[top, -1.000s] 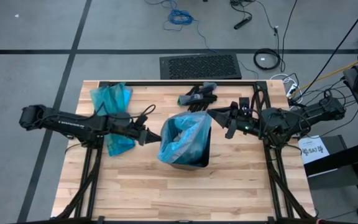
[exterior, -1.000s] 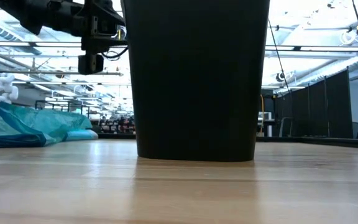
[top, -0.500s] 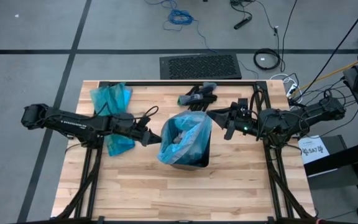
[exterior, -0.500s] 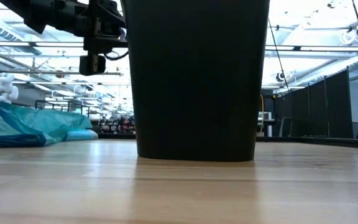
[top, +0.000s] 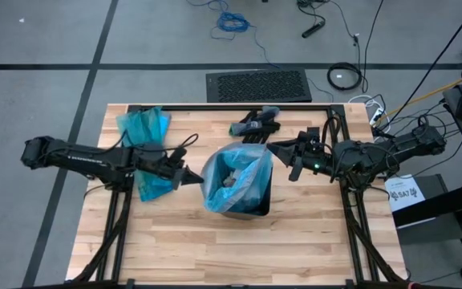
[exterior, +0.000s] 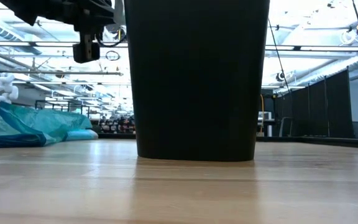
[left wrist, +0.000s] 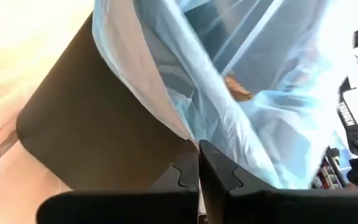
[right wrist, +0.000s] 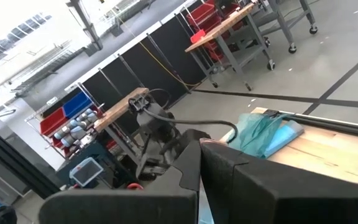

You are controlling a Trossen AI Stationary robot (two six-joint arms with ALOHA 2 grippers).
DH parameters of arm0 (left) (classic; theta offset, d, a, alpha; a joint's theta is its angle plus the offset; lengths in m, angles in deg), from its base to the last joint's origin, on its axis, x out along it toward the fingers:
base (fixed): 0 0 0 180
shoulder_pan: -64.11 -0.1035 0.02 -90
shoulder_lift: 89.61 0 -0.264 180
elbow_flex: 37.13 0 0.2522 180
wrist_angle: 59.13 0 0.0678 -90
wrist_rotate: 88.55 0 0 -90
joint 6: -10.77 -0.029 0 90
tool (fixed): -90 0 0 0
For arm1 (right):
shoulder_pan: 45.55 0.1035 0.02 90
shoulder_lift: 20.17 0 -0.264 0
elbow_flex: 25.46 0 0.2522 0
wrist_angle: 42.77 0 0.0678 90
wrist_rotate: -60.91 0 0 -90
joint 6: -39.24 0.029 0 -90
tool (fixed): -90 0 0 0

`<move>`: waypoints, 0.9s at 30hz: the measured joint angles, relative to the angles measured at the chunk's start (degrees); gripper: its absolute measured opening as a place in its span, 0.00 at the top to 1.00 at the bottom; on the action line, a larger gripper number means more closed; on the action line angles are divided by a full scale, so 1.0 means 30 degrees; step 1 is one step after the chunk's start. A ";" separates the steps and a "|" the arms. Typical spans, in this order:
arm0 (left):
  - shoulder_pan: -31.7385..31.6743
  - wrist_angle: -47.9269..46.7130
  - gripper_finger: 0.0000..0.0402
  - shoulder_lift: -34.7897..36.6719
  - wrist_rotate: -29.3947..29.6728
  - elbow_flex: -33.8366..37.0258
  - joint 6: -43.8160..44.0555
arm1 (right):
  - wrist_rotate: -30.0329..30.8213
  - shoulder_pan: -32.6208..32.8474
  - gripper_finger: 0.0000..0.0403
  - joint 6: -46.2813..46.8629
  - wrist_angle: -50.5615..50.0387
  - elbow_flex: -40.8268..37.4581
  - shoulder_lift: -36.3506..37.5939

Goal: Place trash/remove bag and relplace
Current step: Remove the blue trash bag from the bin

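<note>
Left end effector (top: 189, 175): mine, pinched tight on the left rim of the thin light-blue plastic bag liner (top: 239, 172), drawing that edge out over the bin's side; in my left wrist view the two dark fingers (left wrist: 219, 168) meet with blue film caught between them.
Right end effector (top: 273, 147): fingers together on the liner's rim, holding it up above the bin's far right corner.
Bin: tall black plastic trash bin (exterior: 196, 78), upright at mid worktop (top: 183, 249), liner mouth open.
Trash: small crumpled white and brown paper scraps (top: 233, 174) lying inside the liner, inside the bin; one brown scrap shows through the film (left wrist: 236, 88).
Spare bag: crumpled teal-blue plastic bag (top: 144, 127) on the worktop's far left, under my left arm.
Gloves: black gloves (top: 255, 124) near the far edge, behind the bin.
</note>
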 joint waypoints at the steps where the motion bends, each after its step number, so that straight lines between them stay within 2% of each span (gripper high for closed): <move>1: -0.0066 -0.0235 0.99 0.0311 0.0000 0.0000 -0.0029 | 0.0034 -0.0004 1.00 -0.0004 0.0000 0.0000 0.0000; 9: -0.0751 -0.2309 1.00 0.2643 0.0007 0.0015 -0.0082 | 0.0090 0.0003 1.00 -0.0149 -0.0022 0.0000 0.0000; 17: -0.1030 -0.1382 1.00 0.3505 0.0007 -0.0102 0.0126 | -0.0038 -0.0004 1.00 0.0305 0.0514 0.0000 -0.0250; 21: -0.1022 -0.1019 1.00 0.3495 0.0007 -0.1256 -0.0049 | -0.0623 -0.0004 1.00 0.0230 0.1604 0.0000 -0.0894; 27: -0.1042 -0.1146 1.00 0.2926 0.0015 -0.3992 -0.1815 | -0.1885 -0.0217 1.00 -0.0562 0.4410 0.0000 -0.1959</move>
